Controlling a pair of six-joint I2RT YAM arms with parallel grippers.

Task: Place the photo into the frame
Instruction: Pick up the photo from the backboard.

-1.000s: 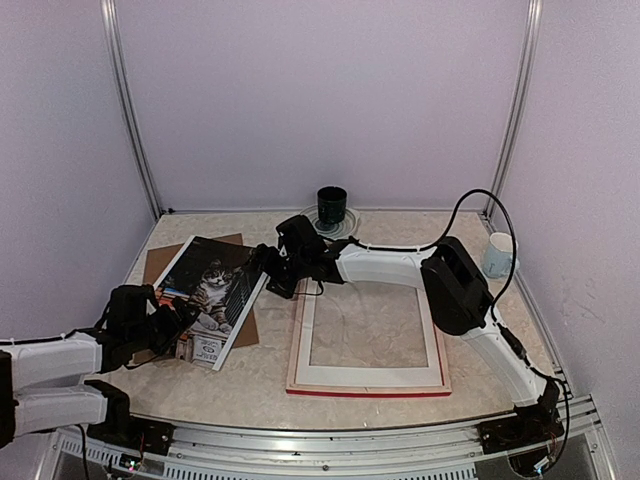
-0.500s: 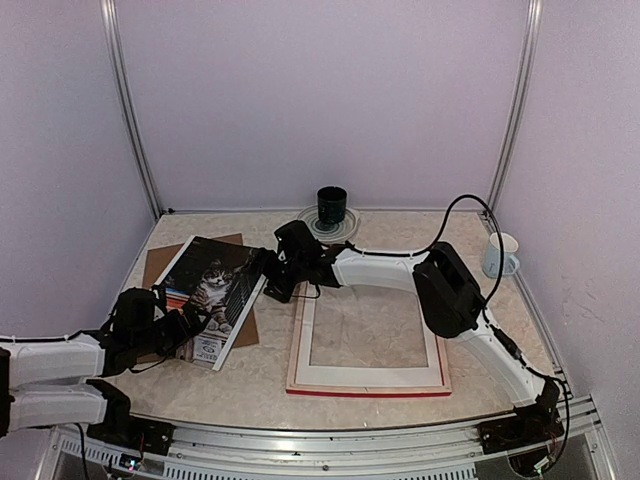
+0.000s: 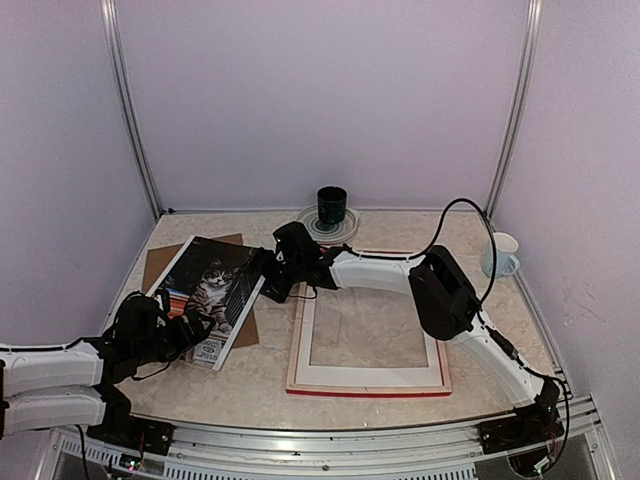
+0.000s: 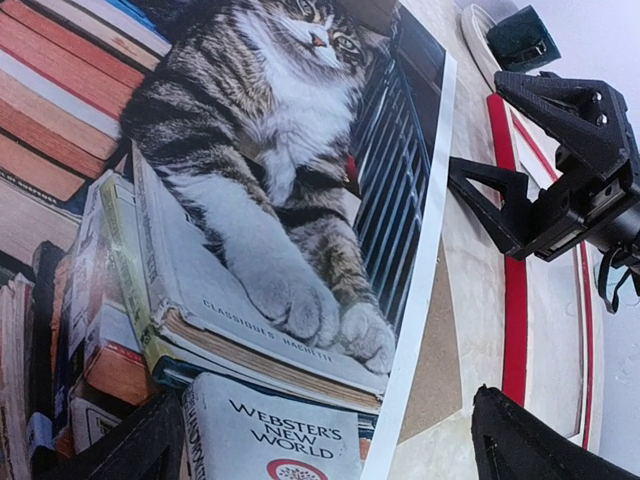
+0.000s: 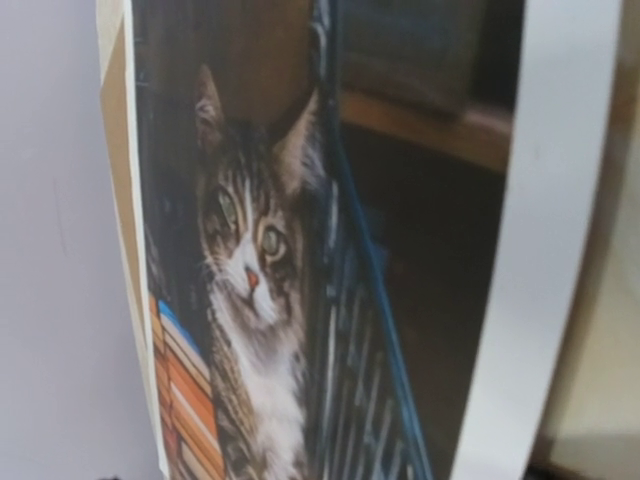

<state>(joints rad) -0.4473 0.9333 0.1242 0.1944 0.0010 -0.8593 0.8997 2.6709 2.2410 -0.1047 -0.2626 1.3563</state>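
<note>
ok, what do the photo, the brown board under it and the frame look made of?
The photo looks like a thin paper print: white border, smooth, slight sheen. The brown board looks like plain matte cardboard, uncoated. The frame has a pale back, probably wood or fibreboard; its red edge looks painted.

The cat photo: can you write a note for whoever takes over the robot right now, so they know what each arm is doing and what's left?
Left tool: open, at the photo's near edge, holding nothing.
Right tool: open, beside the photo's right edge, holding nothing.
Photo: on the left of the table, lying over the brown board, picture side up.
Frame: flat in the middle of the table, to the right of the photo, with bare table showing through its opening.
Done: both tools brought to the photo.
Left: grip the photo, carry it over and lay it in the frame.
</note>
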